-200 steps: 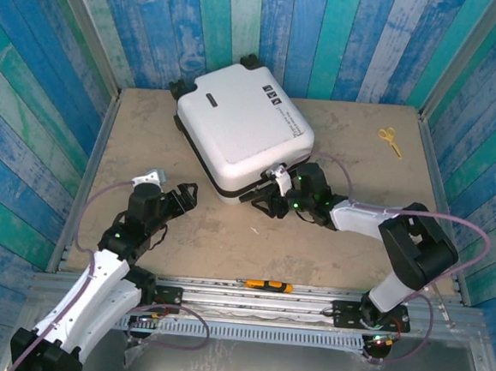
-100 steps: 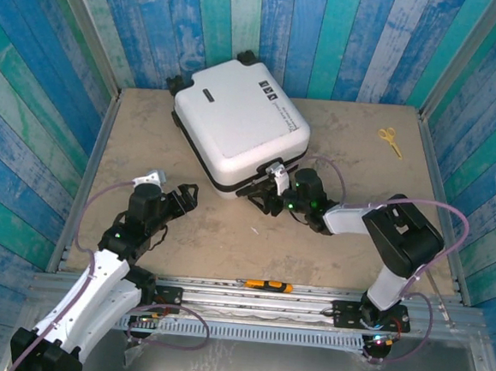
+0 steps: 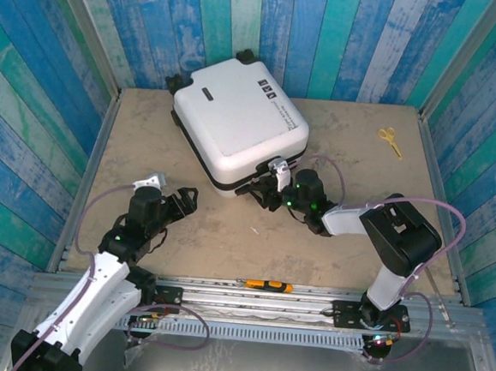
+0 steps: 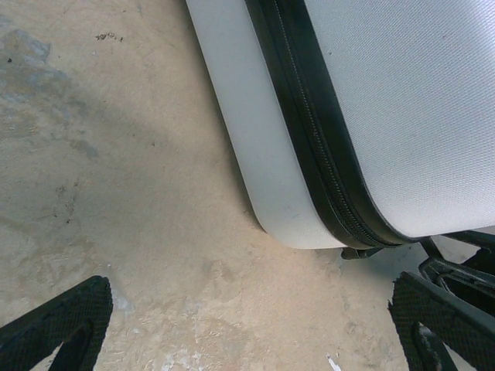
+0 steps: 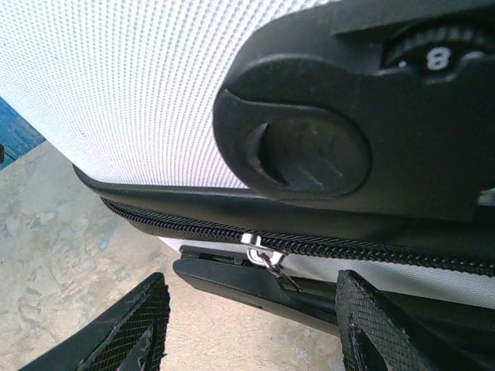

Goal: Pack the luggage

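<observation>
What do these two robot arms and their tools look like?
The left arm and right arm are white shells linked by chunky black joints with small green lights. A thin mauve cable loops along each. The left tool and right tool are black, each with two flat fingers faced in crosshatched texture.

A: Where does the top view look from?
B: High behind the arms, down over the whole table [image 3: 362, 160].
A: And the wrist views?
B: Low and close. The left one faces the near corner of the luggage [image 3: 236, 120], the right one its zipper [image 5: 193, 230].
</observation>
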